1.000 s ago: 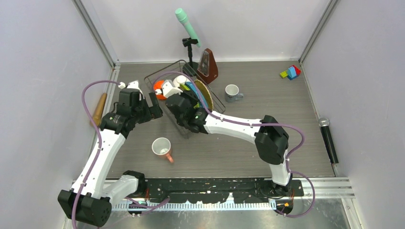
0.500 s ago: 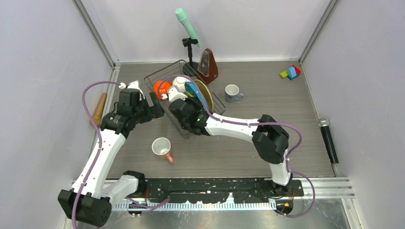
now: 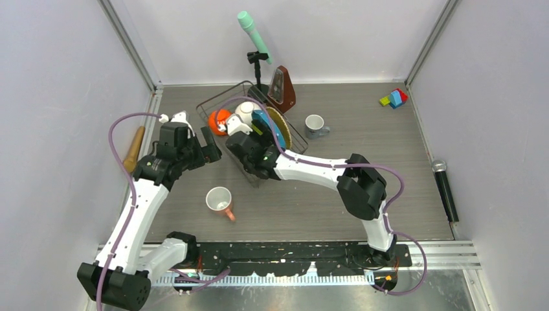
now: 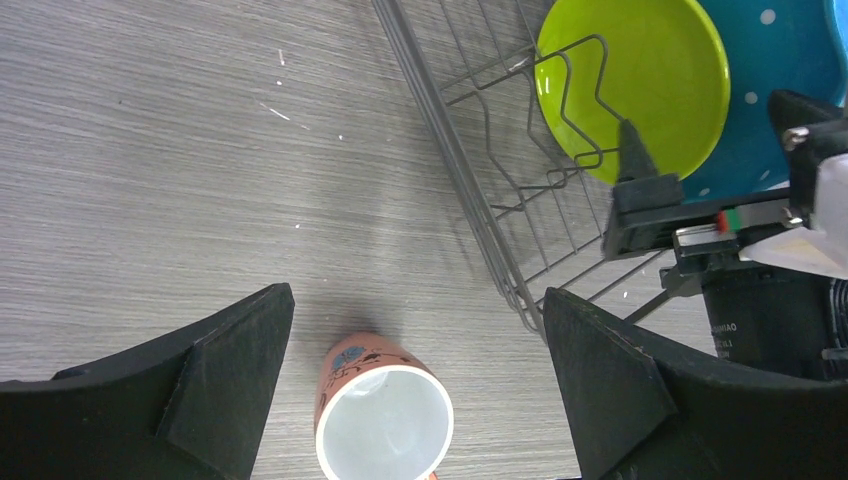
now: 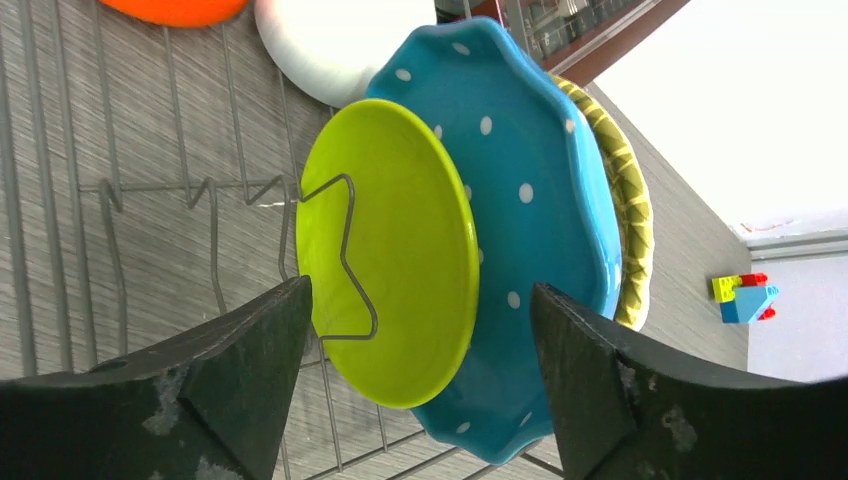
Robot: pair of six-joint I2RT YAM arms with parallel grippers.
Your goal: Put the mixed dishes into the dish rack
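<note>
Grey counter (image 3: 388,194) nearest, pink mug (image 4: 383,420) loose under wide-open left jaws. Further in, lime green plate (image 5: 420,260) slotted upright in dish rack (image 4: 455,170), free between wide right jaws. Plate step seemingly done; next, lowering left jaws around mug.

Grey wood-grain tabletop (image 3: 362,129), pale lilac walls (image 3: 58,97) on 3 sides, alu corner rails (image 3: 133,48), even light

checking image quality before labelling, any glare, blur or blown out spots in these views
Right wrist: the top right corner is blown out, while the green plate and dotted blue plate are sharp. Left wrist: the pink mug throws a soft shadow on the table. Top external: even light, no glare.
</note>
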